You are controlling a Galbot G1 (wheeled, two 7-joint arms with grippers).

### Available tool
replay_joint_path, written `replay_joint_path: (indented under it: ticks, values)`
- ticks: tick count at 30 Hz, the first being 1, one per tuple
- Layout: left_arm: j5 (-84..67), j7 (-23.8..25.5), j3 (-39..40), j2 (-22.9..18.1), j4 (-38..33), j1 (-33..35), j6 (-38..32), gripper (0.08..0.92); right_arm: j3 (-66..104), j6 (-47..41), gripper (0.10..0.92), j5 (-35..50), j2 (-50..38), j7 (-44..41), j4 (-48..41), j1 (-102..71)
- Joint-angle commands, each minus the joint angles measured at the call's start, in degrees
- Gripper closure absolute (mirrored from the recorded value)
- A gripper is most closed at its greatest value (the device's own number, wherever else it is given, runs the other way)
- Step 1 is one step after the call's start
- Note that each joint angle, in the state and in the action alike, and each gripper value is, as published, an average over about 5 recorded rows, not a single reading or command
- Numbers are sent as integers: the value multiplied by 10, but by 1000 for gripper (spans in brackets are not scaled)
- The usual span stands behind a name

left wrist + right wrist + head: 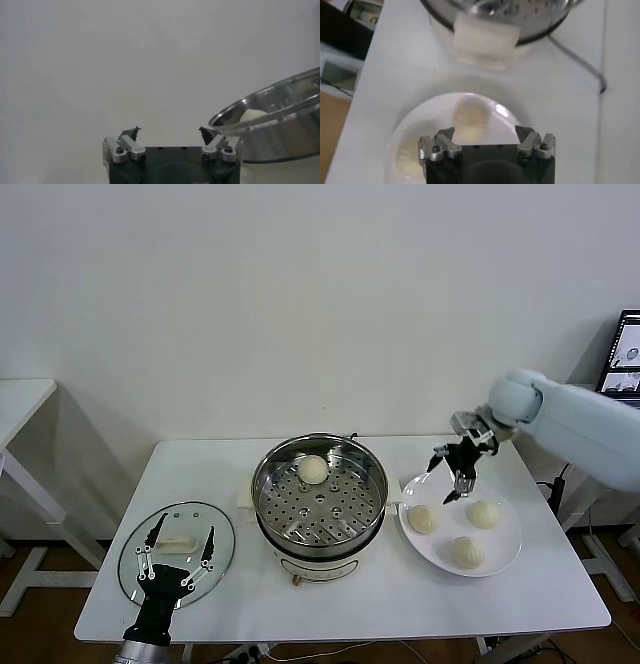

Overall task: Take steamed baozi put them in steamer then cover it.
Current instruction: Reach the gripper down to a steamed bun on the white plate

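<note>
Just below the released right pincer (452, 474), three steamed baozi (421, 519) on the plate (505, 562).

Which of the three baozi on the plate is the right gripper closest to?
The left-hand baozi, on the steamer side of the plate. The open right gripper hovers just above it; the other two buns lie farther off.

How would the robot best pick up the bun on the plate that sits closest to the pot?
Probably from straight above, the open right gripper closing its fingers on the bun's rounded sides at its widest part. It sits upright on the flat white plate, apart from the other two buns, so both flanks look free.
</note>
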Motion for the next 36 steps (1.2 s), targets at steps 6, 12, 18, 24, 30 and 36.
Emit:
replay_joint_path:
  ticks: [6, 12, 18, 24, 30, 36]
  values:
    - [1, -1, -2, -2, 2, 0, 0, 177, 26, -34, 203, -1, 58, 37, -69, -92]
    - [1, -2, -4, -3, 4, 1, -3, 177, 36, -28, 203, -16, 80, 37, -98, -103]
    - [1, -2, -6, -5, 5, 3, -4, 177, 47, -22, 203, -38, 93, 34, -119, -109]
    - [1, -2, -7, -5, 5, 4, -4, 177, 51, -20, 216, -49, 98, 32, -125, -109]
    - [0, -2, -6, -5, 4, 3, -3, 177, 42, -21, 308, -48, 91, 25, -104, -96]
    - [-1, -3, -3, -2, 3, -1, -2, 177, 24, -21, 360, -39, 74, 10, -68, -50]
